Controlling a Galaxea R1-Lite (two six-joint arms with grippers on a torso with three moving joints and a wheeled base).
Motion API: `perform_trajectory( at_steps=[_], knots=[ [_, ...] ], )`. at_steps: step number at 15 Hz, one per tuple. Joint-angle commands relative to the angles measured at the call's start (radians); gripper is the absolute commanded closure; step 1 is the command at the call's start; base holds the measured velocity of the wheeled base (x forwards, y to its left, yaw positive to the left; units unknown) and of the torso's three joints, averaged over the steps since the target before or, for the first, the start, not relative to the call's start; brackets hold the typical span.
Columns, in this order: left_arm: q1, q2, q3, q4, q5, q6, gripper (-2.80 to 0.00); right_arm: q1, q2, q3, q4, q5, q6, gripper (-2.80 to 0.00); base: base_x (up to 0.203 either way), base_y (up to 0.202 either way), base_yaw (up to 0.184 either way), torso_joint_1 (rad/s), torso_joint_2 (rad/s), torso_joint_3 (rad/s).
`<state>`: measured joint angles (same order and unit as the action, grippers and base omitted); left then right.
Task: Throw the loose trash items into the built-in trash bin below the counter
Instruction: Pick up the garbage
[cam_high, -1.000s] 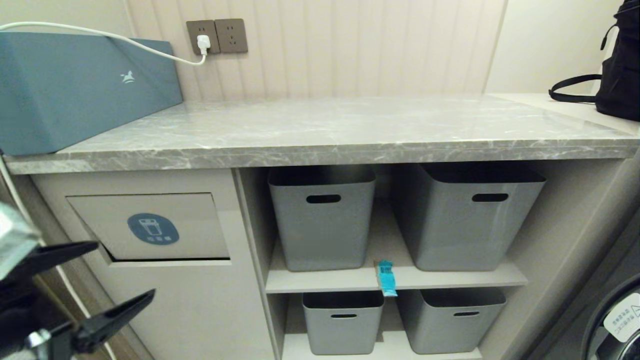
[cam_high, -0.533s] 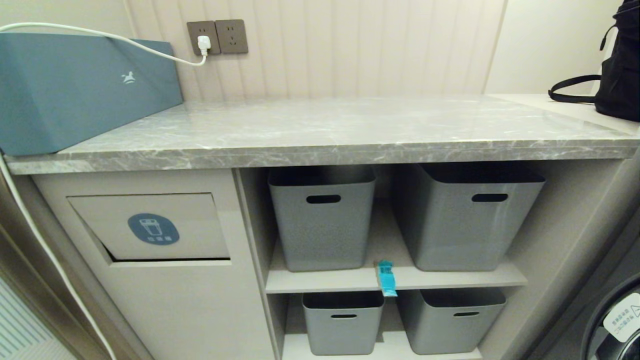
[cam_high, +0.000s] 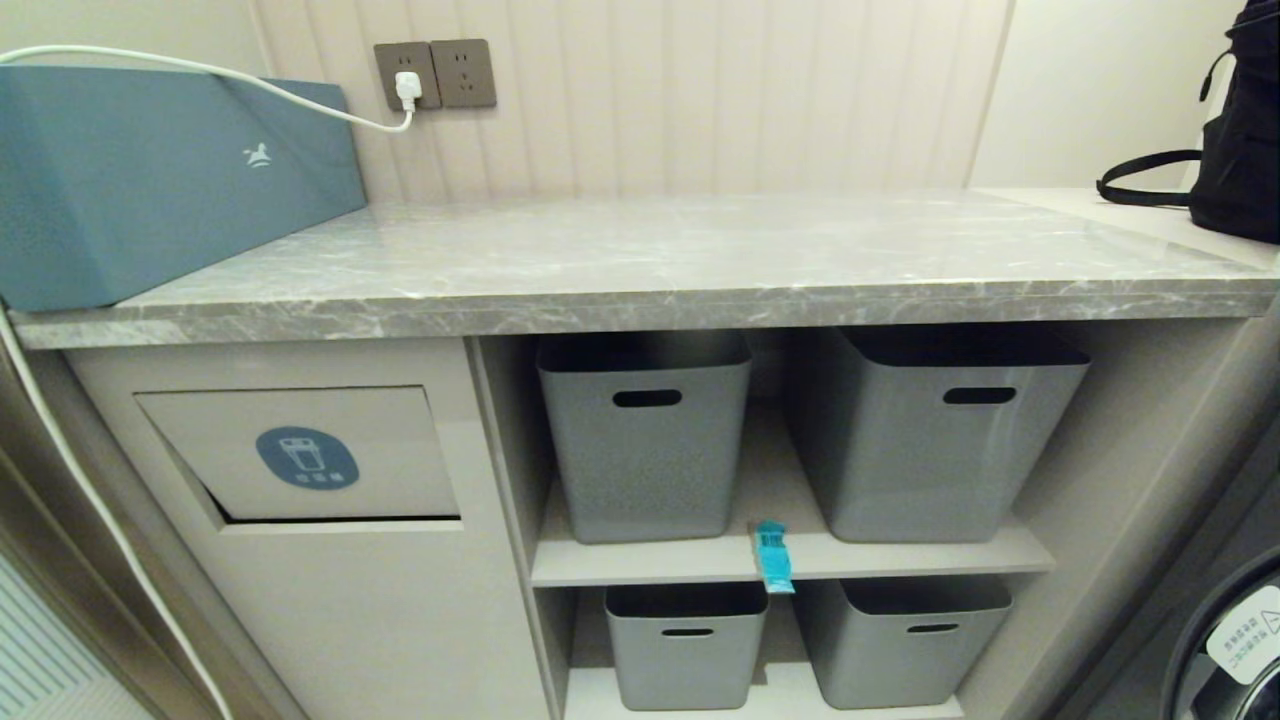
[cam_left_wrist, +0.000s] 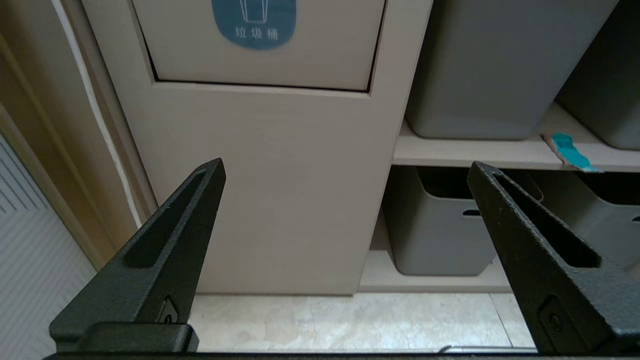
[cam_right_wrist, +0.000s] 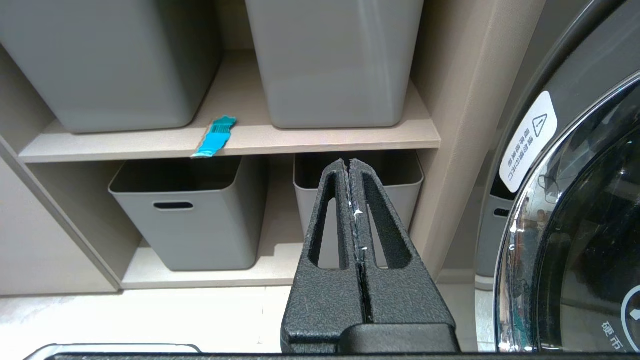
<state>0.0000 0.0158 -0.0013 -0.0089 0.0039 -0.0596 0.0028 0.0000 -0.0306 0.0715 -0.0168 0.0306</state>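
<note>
Black textured fingers of the left gripper (cam_left_wrist: 345, 170) are standing spread wide with nothing between them, low down before the cabinet and over the pale floor (cam_left_wrist: 325, 320). The right gripper (cam_right_wrist: 349, 165) is hanging low as well, its two fingers pressed flat together and holding nothing, in front of the lower shelf and beside the round glass door of a washing machine (cam_right_wrist: 575, 235).

Beyond the left gripper, the built-in trash bin (cam_high: 300, 452) is showing its beige flap with the blue oval sticker, set into the cabinet front under the left part of the counter (cam_high: 640, 265). To the right of it, four grey baskets (cam_high: 645, 440) are sitting in pairs on two open shelves.

A teal barcoded wrapper (cam_high: 772, 556) is lying on the front edge of the upper shelf, in the gap between the two upper baskets, one end hanging over the lip. No other scrap is showing.

Farther back, a long teal-blue box (cam_high: 170, 170) is resting on the counter's left end, a white cable (cam_high: 200, 75) is running over it to a wall socket (cam_high: 435, 72), and a black bag (cam_high: 1230, 140) is sitting at the far right.
</note>
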Motion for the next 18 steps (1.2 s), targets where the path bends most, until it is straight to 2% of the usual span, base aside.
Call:
perform_trajectory(
  at_steps=[1,2,3,18],
  knots=[
    [0.000,-0.014,0.003,0.001,-0.002,0.003,-2.80,0.000,0.000,0.000,0.001,0.000,0.000,0.00,0.000,0.000,0.000,0.000,0.00,0.000],
    [0.001,-0.014,0.003,0.001,-0.004,0.003,-2.80,0.000,0.000,0.000,0.001,0.000,0.000,0.00,0.000,0.000,0.000,0.000,0.00,0.000],
    [0.002,-0.014,0.003,0.001,-0.004,0.007,0.00,0.000,0.000,0.000,0.001,0.000,0.000,0.00,0.000,0.000,0.000,0.000,0.00,0.000],
    [0.000,-0.014,0.003,0.000,-0.001,0.020,0.00,0.000,0.000,0.000,0.001,0.000,0.000,0.00,0.000,0.000,0.000,0.000,0.00,0.000]
  ],
)
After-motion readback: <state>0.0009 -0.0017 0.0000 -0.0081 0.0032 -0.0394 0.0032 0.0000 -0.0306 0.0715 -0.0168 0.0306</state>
